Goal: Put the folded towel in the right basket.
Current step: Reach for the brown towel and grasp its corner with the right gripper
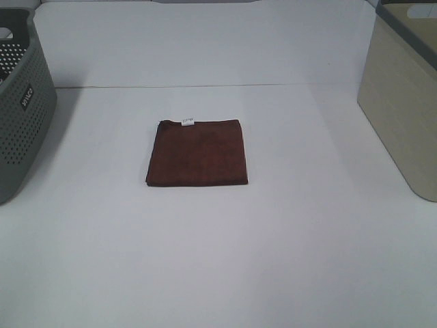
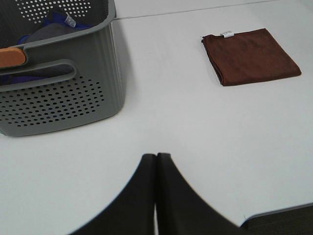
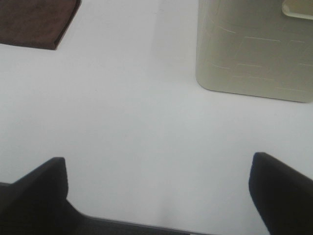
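Note:
A folded dark brown towel with a small white tag lies flat on the white table, in the middle. It also shows in the left wrist view and, in part, in the right wrist view. The beige right basket stands at the table's right edge and shows in the right wrist view. My left gripper is shut and empty, well above the table's front left, far from the towel. My right gripper is wide open and empty, near the table's front, short of the basket. Neither arm shows in the exterior view.
A grey perforated basket stands at the table's left edge; the left wrist view shows blue and grey cloth and an orange item inside. The table's front edge lies close to both grippers.

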Controlling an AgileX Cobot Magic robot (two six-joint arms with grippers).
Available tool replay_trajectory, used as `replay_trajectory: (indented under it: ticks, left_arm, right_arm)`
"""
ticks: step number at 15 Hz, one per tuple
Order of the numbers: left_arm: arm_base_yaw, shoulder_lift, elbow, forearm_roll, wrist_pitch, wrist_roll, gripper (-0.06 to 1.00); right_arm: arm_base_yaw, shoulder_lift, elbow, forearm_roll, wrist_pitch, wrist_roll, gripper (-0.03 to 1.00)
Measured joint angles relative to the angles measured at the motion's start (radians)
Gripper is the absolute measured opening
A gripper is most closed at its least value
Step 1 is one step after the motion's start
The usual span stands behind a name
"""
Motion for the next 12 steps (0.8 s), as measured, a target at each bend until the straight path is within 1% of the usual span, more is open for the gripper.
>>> replay_trajectory:
  ticks: [1,3,5,9,10,12]
  left_arm:
    - [0.0,0.0,0.0,0.0,0.0,0.0,0.0]
    - [0.0,0.0,0.0,0.0,0.0,0.0,0.0]
    - [0.0,0.0,0.0,0.0,0.0,0.0,0.0]
    - [0.0,0.0,0.0,0.0,0.0,0.0,0.0]
    - [0.0,0.0,0.0,0.0,0.0,0.0,0.0]
    - [0.0,0.0,0.0,0.0,0.0,0.0,0.0]
  right_arm:
    - [0.0,0.018,-0.007,-0.003,-0.013,0.006,0.96]
    - [0.0,0.118,-0.045,-0.008,-0.075,0.045,0.96]
    - [0.0,0.278,-0.109,-0.01,-0.123,0.055,0.95]
    - [0.0,0.613,-0.253,0.001,-0.162,0.056,0.94]
    - [0.0,0.695,-0.299,0.014,-0.17,0.056,0.93]
    - [0.0,0.862,-0.409,0.075,-0.177,0.043,0.92]
